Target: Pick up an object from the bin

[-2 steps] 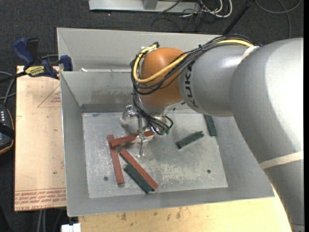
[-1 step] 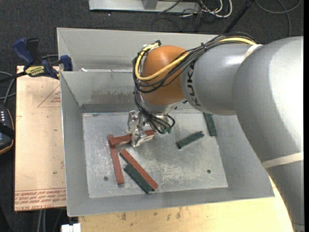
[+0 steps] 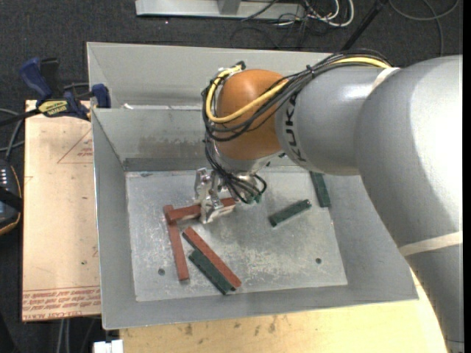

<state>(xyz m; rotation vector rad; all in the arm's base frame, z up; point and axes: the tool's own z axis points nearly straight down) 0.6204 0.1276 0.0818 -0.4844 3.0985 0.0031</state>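
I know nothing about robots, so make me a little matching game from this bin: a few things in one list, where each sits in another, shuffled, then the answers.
Things
1. end effector
2. short red-brown bar
3. long red-brown bar
4. dark green bar

Places
A. right of the middle of the bin, lying by itself
B. far left of the floor, running toward the near edge
C. mid-floor, under the orange wrist cover
D. just left of the end effector

Pairs: 1-C, 2-D, 3-B, 4-A

Flat red-brown bar [image 3: 181, 213], left of centre
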